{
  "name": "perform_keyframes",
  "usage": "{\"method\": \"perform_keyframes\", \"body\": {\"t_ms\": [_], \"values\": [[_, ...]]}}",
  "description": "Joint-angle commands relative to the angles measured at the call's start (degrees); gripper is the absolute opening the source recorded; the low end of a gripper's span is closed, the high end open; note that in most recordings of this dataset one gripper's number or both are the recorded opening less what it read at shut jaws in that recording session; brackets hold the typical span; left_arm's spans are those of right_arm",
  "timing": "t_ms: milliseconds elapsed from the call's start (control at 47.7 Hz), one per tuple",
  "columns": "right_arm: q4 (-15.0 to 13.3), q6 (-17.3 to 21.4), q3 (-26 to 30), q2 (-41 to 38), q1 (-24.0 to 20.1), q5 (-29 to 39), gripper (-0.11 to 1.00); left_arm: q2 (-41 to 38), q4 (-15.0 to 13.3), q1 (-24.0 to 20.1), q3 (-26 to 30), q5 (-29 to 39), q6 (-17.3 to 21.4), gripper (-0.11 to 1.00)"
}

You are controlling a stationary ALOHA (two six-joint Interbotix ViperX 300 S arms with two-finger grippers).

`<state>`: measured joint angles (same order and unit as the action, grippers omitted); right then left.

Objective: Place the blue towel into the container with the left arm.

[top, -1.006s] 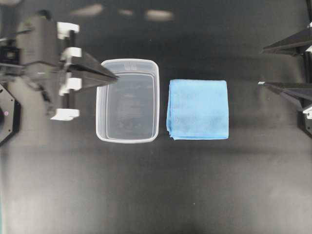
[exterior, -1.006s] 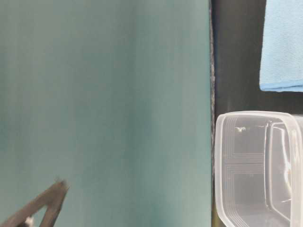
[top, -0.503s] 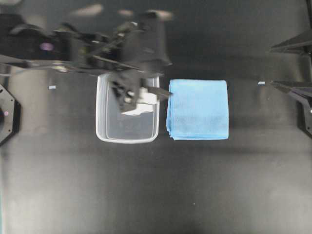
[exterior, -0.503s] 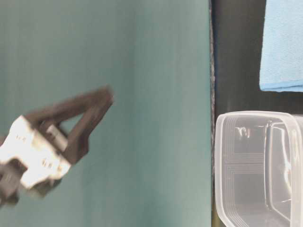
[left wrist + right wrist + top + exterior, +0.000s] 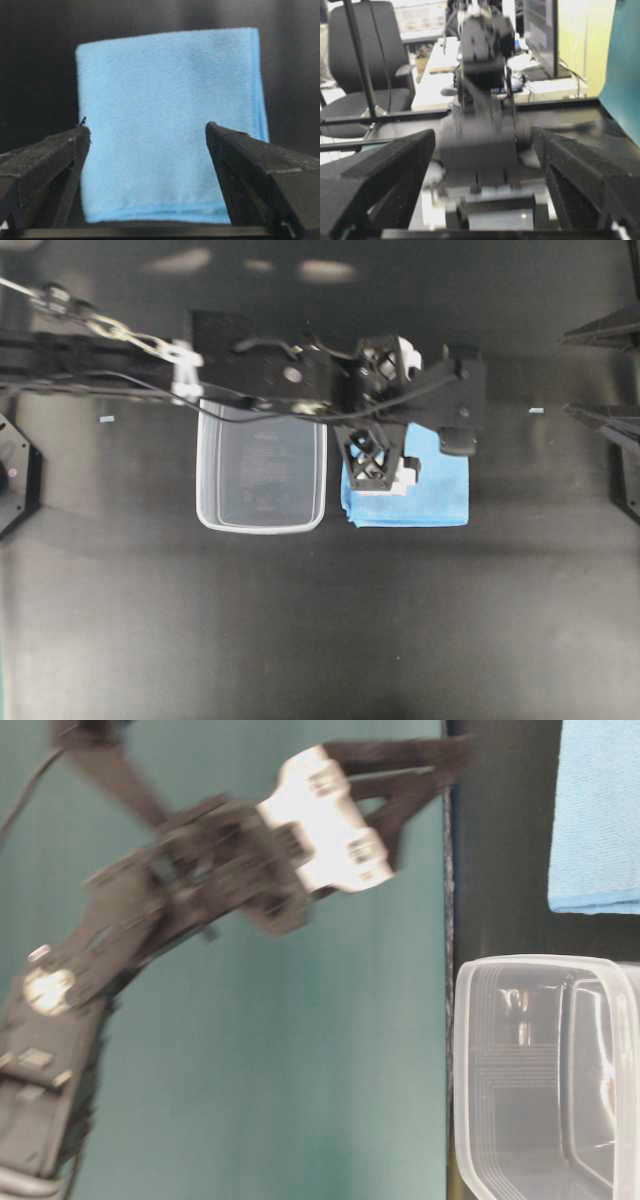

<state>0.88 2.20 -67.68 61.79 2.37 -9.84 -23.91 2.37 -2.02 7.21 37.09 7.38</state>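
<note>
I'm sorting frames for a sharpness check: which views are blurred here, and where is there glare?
Overhead: sharp on the blue towel and container; pale glare patches along the top edge. Table-level: the left arm is smeared by motion. Left wrist: towel crisp, the left hand fingers soft in the foreground. Right wrist: the dark arm in the middle is blurred.

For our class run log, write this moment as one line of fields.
stage: reaching | left pincer: open above blue towel, not holding | towel: flat beside container | container: empty | right pincer: open, parked
</note>
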Motion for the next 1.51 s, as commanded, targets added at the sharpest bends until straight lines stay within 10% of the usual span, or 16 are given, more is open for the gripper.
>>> {"method": "perform_keyframes", "body": {"t_ms": [0, 692, 818, 1111, 1488], "values": [[0.18, 0.0, 0.62, -0.26, 0.18, -0.26, 0.77, -3.08, 0.26, 0.35, 2.46, 0.18, 0.18, 0.9], [0.09, 0.09, 0.53, -0.26, 0.09, -0.26, 0.77, -10.99, 0.26, 1.23, 1.76, 0.09, -0.26, 0.86], [0.18, 0.18, 0.53, -0.26, 0.09, -0.26, 0.76, -10.9, 0.18, 1.58, 1.49, 0.26, -0.35, 0.73], [0.18, 0.18, 0.53, -0.26, 0.09, -0.35, 0.76, -8.09, 0.18, 1.93, 1.41, 0.97, 0.79, 0.05], [0.18, 0.09, 0.53, -0.26, 0.09, -0.62, 0.76, 9.49, 0.18, 1.85, 1.76, 4.48, 0.7, 0.05]]}}
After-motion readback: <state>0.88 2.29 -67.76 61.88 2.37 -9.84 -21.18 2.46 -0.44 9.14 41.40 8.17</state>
